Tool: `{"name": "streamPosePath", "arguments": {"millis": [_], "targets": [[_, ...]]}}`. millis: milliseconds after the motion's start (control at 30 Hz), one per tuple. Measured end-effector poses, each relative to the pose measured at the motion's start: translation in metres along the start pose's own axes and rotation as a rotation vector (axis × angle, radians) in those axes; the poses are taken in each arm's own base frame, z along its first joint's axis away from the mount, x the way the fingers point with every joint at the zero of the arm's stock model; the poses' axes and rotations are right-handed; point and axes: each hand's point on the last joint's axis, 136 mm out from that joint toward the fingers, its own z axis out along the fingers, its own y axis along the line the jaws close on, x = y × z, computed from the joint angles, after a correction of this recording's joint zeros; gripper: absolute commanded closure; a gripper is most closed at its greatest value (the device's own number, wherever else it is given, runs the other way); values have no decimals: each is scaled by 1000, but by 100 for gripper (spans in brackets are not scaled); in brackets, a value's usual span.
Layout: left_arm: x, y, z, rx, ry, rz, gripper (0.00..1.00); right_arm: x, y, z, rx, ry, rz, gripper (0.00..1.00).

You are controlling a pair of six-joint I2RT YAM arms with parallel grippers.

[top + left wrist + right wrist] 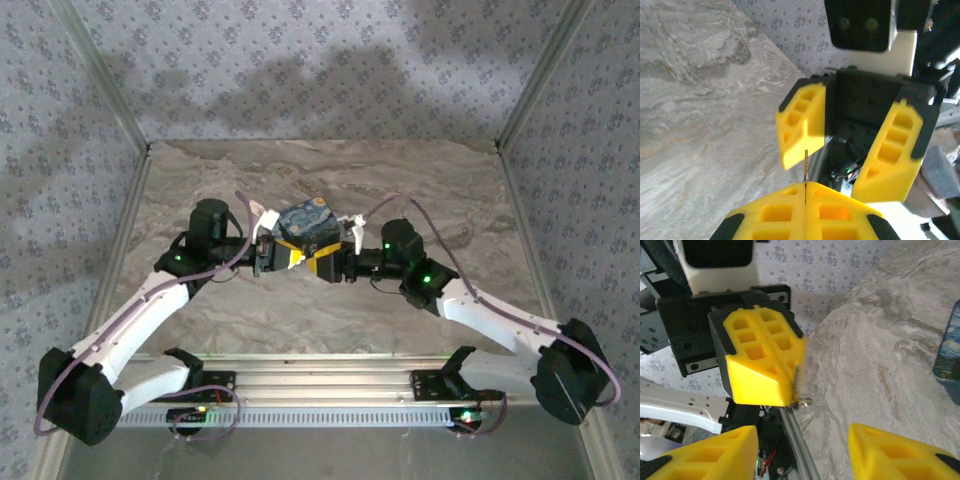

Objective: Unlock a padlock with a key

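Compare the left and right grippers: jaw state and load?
The left gripper is shut, jaws pressed together; the right gripper stands open with a clear gap. The left gripper pinches the key, whose thin blade sticks out past its tips; the right gripper holds nothing. Both are yellow-tipped and face each other closely over the table.

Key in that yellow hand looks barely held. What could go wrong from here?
1. The key is pinched only at the very tips of the shut left hand, so it may twist or slip when pushed.
2. The open right hand sits very close; a small move could knock the key.
3. The blue patterned object just beyond both hands could get bumped.
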Motion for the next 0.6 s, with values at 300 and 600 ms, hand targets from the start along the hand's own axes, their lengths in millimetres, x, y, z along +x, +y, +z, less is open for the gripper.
{"name": "streamPosePath", "arguments": {"millis": [300,600], "targets": [[4,-18,3,57,131,94,100,-18,15,-11,-25,11,28,44],[21,-21,6,93,205,74,100,-2,10,7,-51,104,97,62]]}}
